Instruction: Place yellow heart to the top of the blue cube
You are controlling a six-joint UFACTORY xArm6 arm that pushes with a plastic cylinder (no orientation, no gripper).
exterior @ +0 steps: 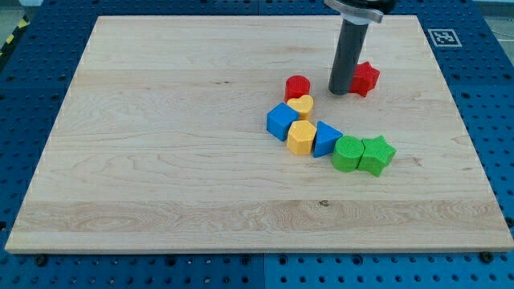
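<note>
The wooden worktop (161, 160) carries a block cluster. My tip (340, 91) stands just left of the red star (365, 78), perhaps touching it. The yellow heart (302, 105) touches the blue cube (281, 121) at its upper right, below the red cylinder (298, 86). No gripper shows.

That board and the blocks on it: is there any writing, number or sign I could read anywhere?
No words or numbers can be read anywhere.
Square black-and-white marker at the wooden board's top right corner: a coded pattern, not text.
Yellow-and-black striped tape at the view's left edge: hazard-style marking, no lettering.
The blocks carry no labels.
</note>
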